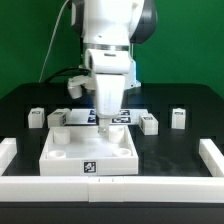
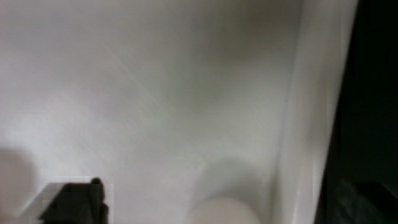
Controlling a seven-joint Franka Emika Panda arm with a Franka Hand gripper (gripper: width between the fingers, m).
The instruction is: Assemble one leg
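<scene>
The large white tray-like part (image 1: pixel 90 150) lies at the front middle of the table. My gripper (image 1: pixel 103 126) is down at its far wall, over the inside. In the wrist view the tray's white surface (image 2: pixel 160 100) fills almost the whole picture from very close, with a round corner socket (image 2: pixel 231 206) and one dark finger (image 2: pixel 71 202) far to one side; the other finger is hidden. Nothing shows between the jaws. Several small white legs lie on the table: two at the exterior view's left (image 1: pixel 36 117) (image 1: pixel 57 118) and two at the right (image 1: pixel 148 123) (image 1: pixel 179 117).
The marker board (image 1: pixel 122 116) lies behind the tray, partly hidden by my arm. White rails border the table at the left (image 1: pixel 6 152), right (image 1: pixel 213 155) and front (image 1: pixel 110 187). A dark strip of table (image 2: pixel 365 100) shows beside the tray's edge in the wrist view.
</scene>
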